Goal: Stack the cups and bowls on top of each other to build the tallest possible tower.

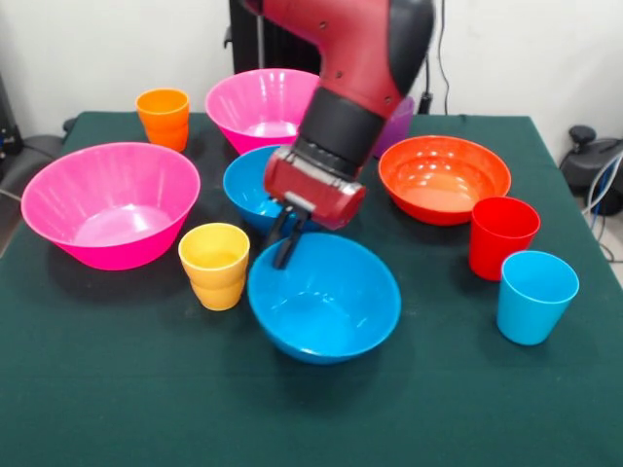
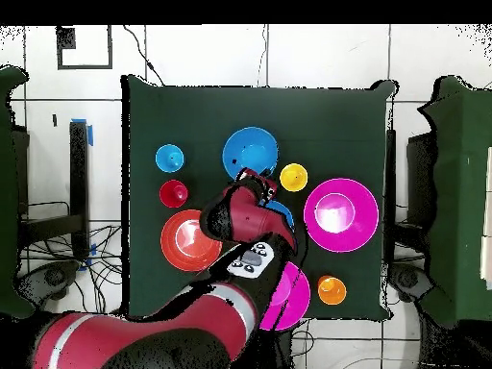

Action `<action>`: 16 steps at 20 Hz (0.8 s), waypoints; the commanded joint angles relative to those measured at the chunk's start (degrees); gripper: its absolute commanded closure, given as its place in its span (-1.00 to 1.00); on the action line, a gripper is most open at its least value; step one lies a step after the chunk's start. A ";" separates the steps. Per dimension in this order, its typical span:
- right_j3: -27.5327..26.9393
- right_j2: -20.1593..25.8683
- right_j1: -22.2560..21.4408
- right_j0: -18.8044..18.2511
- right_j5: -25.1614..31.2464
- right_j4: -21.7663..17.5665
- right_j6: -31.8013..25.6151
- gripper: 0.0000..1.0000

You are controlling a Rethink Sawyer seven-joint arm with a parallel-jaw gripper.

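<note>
Blue bowl (image 1: 324, 297), yellow cup (image 1: 215, 265) beside, arm (image 1: 346, 92) above

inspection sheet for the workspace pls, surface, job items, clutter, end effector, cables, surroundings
surface: dark green table, everything stands separately, nothing stacked
bowls: near blue bowl in front; second blue bowl partly behind the arm; large pink bowl; far pink bowl; orange-red bowl
cups: yellow cup beside the near blue bowl; orange cup; red cup; light blue cup; purple cup mostly hidden by the arm
clutter: nothing seen
end effector: at the near blue bowl's far rim, fingers close together, holding the bowl
cables: loose cables on the floor beside the table
surroundings: white wall, tiled floor, dark chairs at the sides
</note>
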 commanded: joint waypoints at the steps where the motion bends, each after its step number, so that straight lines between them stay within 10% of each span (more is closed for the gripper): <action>1: -5.63 11.55 8.05 -2.86 -3.45 -5.56 4.18 1.00; 16: -2.52 19.84 5.71 -6.38 -0.02 -5.55 6.17 1.00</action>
